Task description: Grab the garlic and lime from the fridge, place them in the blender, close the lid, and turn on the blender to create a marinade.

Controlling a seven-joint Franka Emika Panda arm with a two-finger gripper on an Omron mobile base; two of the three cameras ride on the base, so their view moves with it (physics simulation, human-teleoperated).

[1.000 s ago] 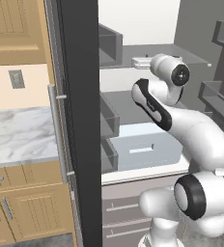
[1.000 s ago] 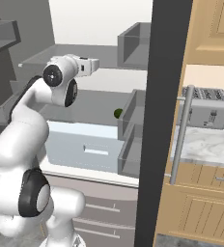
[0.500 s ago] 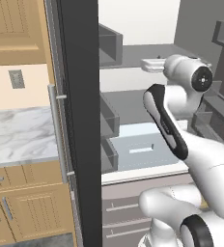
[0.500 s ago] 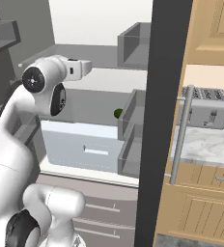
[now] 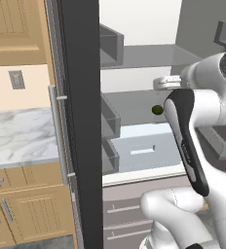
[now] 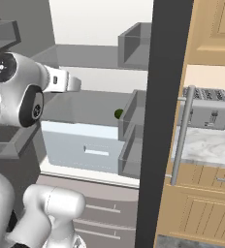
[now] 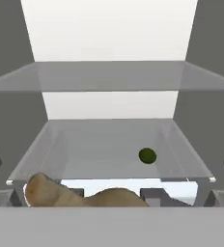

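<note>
The fridge (image 5: 81,121) stands open, its grey shelves bare but for the lime (image 7: 147,155), which sits on the middle shelf toward its right front corner. The hand (image 7: 111,195) is partly closed around a pale tan lump, probably the garlic (image 7: 80,195), blurred at the bottom edge.

Left base view: from behind-left of the arm, facing forward and down past the dark door edge into the open fridge (image 5: 134,97). Right base view: same fridge interior from behind-right. Both share the middle shelf with the lime (image 5: 157,110). Hand view: from in front of the fridge, looking forward and down onto that shelf.
</note>
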